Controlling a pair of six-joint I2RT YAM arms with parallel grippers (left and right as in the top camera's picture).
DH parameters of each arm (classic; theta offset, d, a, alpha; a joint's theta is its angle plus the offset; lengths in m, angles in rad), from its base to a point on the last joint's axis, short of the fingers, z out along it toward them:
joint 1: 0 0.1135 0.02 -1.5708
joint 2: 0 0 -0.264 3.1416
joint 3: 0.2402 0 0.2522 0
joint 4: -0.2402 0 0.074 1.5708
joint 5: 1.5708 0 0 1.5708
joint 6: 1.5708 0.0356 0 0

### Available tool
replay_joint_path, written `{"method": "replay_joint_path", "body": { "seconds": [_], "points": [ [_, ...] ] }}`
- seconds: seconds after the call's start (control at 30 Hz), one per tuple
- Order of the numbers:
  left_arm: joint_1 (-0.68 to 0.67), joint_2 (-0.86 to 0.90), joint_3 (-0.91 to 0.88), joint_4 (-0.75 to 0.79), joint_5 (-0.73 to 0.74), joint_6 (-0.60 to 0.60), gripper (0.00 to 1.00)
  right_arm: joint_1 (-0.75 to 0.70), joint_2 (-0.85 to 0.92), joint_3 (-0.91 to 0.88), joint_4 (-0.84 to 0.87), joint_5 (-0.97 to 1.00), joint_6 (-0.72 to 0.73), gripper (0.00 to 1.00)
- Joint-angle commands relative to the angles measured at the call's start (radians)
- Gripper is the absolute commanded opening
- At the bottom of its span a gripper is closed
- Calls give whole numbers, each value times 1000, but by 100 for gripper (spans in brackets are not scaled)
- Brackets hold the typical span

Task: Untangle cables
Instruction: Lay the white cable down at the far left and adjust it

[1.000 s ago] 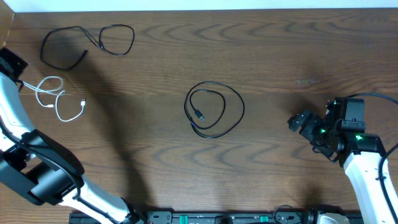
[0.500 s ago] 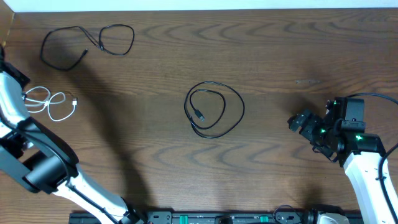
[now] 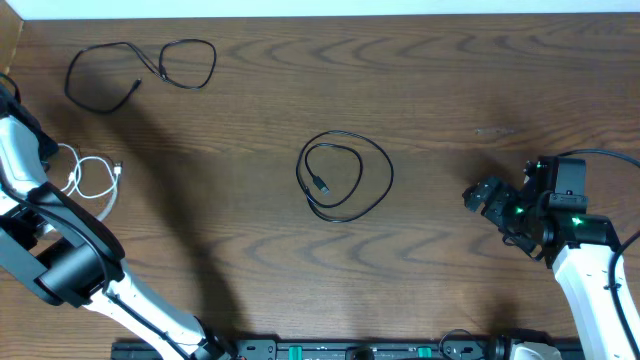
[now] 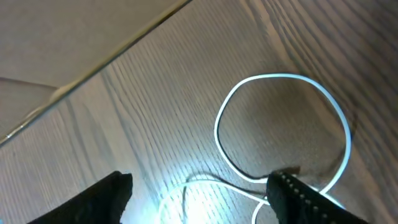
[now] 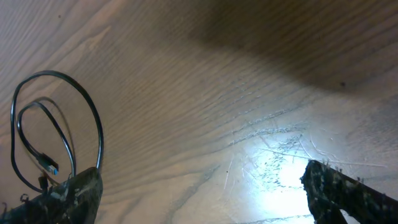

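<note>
Left gripper (image 4: 205,198) gapes wide, holding nothing; the white cable (image 4: 280,76) under it may snag and slide off the table (image 4: 155,93). Right gripper (image 5: 205,199) gapes empty, near a black cable (image 5: 55,73).

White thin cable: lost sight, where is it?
Overhead, the thin white cable lies at the table's left edge beside the left arm, below a black cable.

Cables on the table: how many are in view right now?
3. A thin black cable sprawls at the far left corner; a coiled black cable lies in the centre; a thin white cable sits at the left edge, partly hidden by the left arm.
</note>
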Motion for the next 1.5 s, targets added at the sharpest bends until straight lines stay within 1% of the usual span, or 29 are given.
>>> {"method": "replay_joint_path", "body": {
  "seconds": [0.0, 0.03, 0.1, 0.13, 0.3, 0.33, 0.4, 0.43, 0.47, 0.53, 0.8, 0.9, 0.97, 1.0, 1.07, 1.1, 1.17, 1.2, 1.23, 1.27, 1.33, 1.47],
  "points": [
    [4, -17, -1, -5, -7, 2, 80, -2, -6, 15, -1, 5, -10, 99],
    [4, -27, -1, -5, -7, 2, 80, -2, -6, 15, -1, 5, -10, 99],
    [2, -52, -1, -6, -3, 2, 85, -2, -6, 15, -1, 5, -10, 99],
    [2, -60, -1, -14, 6, 2, 86, -2, -6, 15, -1, 5, -10, 99],
    [2, -62, -1, -163, 171, 2, 86, -2, -6, 15, -1, 5, -10, 99],
    [2, -54, -1, -183, 181, -2, 86, -2, -6, 15, -1, 5, -10, 99],
    [3, -39, -1, -213, 176, -19, 86, -2, -6, 15, -1, 5, -10, 99],
    [6, -31, -1, -227, 167, -44, 86, -2, -6, 15, -1, 5, -10, 99],
    [11, -17, -1, -251, 130, -98, 86, -2, -6, 15, -1, 5, -10, 99],
    [26, 6, -1, -279, 97, -146, 87, -2, -6, 15, -1, 5, -10, 99],
    [109, 42, -1, -305, 100, -180, 87, -2, -6, 15, -1, 5, -10, 99],
    [135, 64, -1, -312, 196, -179, 88, -2, -6, 15, -1, 5, -10, 99],
    [145, 84, -1, -300, 299, -179, 87, -2, -6, 15, -1, 5, -10, 99],
    [145, 89, -1, -298, 313, -179, 87, -2, -6, 15, -1, 5, -10, 99],
    [145, 112, -1, -293, 346, -179, 79, -2, -6, 15, -1, 5, -10, 99],
    [145, 117, -1, -293, 346, -179, 77, -2, -6, 15, -1, 5, -10, 99],
    [145, 139, -1, -288, 345, -179, 64, -2, -6, 15, -1, 5, -10, 99],
    [145, 150, -1, -279, 342, -179, 52, -2, -6, 15, -1, 5, -10, 99],
    [145, 155, -1, -273, 336, -179, 43, -2, -6, 15, -1, 5, -10, 99],
    [145, 160, -1, -264, 328, -178, 30, -2, -6, 15, -1, 5, -10, 99],
    [145, 161, -1, -216, 303, -175, 8, -2, -6, 15, -1, 5, -10, 99],
    [145, 158, 1, -127, 296, -175, 7, -2, -6, 15, -1, 5, -10, 99]
  ]
}}
